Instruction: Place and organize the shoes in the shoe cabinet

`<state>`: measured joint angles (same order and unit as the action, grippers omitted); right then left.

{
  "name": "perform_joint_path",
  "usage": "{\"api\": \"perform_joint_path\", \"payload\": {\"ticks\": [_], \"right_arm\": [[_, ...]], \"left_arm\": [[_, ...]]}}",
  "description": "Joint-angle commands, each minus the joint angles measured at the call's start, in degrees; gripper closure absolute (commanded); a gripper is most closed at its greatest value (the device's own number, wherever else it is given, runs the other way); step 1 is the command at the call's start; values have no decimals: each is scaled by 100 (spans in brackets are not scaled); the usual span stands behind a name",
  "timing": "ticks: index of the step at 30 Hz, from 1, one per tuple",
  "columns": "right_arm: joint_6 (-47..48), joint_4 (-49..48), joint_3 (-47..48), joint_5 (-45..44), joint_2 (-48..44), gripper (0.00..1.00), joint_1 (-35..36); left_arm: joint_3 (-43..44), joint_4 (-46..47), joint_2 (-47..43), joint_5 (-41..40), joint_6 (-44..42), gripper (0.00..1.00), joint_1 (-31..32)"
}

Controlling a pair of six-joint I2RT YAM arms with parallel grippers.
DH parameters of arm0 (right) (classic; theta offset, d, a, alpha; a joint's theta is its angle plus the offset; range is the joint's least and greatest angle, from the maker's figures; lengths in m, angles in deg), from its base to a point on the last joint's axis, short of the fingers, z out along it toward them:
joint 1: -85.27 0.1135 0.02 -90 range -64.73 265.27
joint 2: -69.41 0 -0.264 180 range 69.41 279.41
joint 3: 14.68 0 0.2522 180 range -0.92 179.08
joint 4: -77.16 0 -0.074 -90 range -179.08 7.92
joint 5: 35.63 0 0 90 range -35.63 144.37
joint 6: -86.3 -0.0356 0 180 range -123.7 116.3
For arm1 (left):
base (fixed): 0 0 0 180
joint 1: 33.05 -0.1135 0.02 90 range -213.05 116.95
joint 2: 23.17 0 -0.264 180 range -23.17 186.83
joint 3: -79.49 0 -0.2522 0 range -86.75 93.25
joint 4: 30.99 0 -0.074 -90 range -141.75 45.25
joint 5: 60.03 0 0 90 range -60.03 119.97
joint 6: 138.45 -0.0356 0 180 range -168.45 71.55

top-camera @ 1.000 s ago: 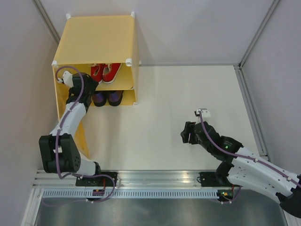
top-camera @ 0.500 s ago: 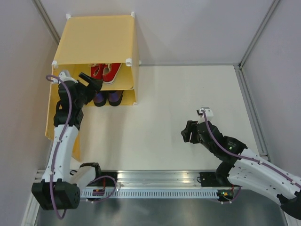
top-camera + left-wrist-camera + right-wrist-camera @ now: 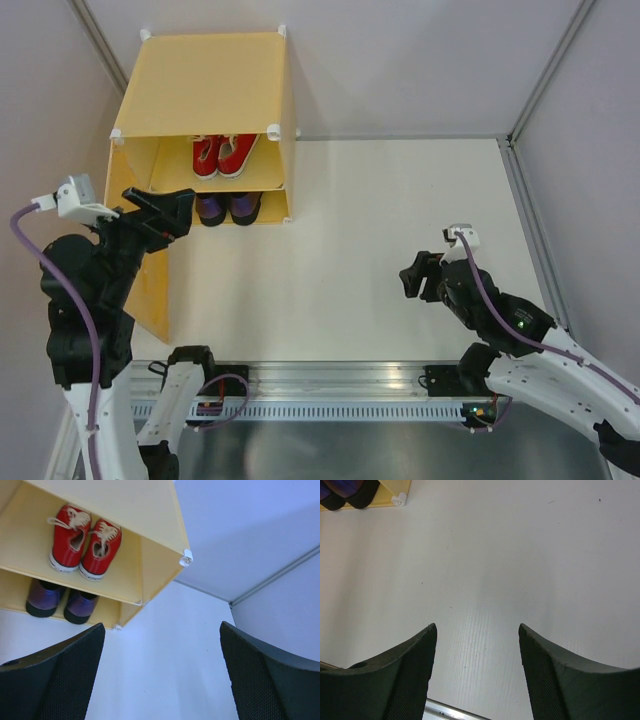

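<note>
Gaping left gripper (image 3: pixel 161 627): jaws stood wide, empty; the nearer arm.
right gripper (image 3: pixel 476 627): jaws parted, empty, well apart from cabinet.
red sneakers (image 3: pixel 102 550): sat above purple slip-ons (image 3: pixel 42 597), inside shoe cabinet (image 3: pixel 205 80), ahead of left gripper.
door (image 3: pixel 152 300): hung open just beside left gripper.

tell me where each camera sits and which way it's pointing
Top external: above and behind the bases, looking down on the table, shoe cabinet, left arm and right arm.
Left wrist: on the left arm, facing the cabinet's open front, red sneakers over purple shoes; left gripper fingers apart below.
Right wrist: facing down at the table; right gripper fingers below.
Shared: both wrist views catch the purple shoes.
</note>
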<state>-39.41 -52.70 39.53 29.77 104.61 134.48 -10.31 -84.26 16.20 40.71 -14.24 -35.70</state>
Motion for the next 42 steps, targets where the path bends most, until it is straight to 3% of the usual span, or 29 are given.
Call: {"api": "perform_joint_path", "payload": {"ticks": [1, 7, 15, 25, 35, 42], "right_arm": [[55, 466, 262, -335, -224, 28, -26], [-59, 818, 385, -449, -610, 22, -25], [-156, 941, 438, -405, -734, 9, -17], [-218, 976, 420, -449, -874, 2, -25], [-271, 967, 385, -493, -945, 2, -17], [-271, 950, 367, -528, -936, 2, -26]], "left_arm": [[476, -908, -140, -827, -688, 2, 2], [1039, -1779, -316, -1688, -1136, 2, -7], [996, -2237, -755, -2742, -1453, 2, 28], [811, -2342, -993, -2797, -1427, 3, 195], [433, -2298, -581, -1199, -1189, 4, 195], [310, -1412, 50, 93, -829, 5, 195]]}}
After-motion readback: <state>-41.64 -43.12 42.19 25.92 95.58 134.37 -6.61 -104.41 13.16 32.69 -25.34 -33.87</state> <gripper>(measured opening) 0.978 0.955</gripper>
